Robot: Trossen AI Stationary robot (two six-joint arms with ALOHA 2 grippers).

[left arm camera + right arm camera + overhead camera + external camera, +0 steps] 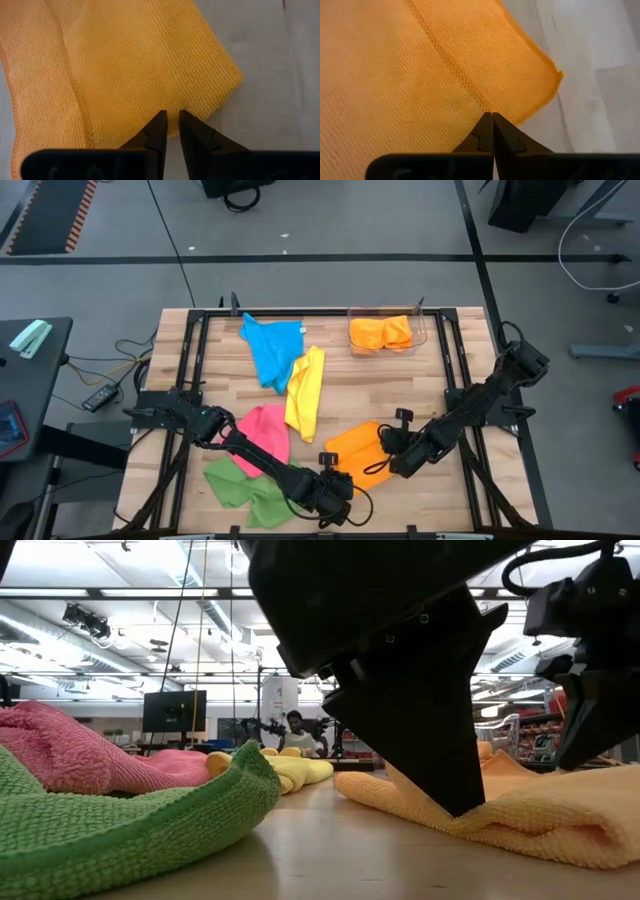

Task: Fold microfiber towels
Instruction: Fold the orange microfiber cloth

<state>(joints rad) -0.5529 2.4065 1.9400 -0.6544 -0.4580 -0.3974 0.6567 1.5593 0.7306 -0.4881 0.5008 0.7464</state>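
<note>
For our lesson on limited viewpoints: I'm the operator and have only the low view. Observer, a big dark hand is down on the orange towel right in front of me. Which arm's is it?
Observer: The high view shows it is the left hand, at the table's front edge, on the orange towel.
Operator: And the right hand?
Observer: The right hand is shut, with its tips at the towel's stitched hem near a corner.
Operator: Are there any towels I can't see?
Observer: A blue towel lies at the far side, touching the yellow towel.
</note>
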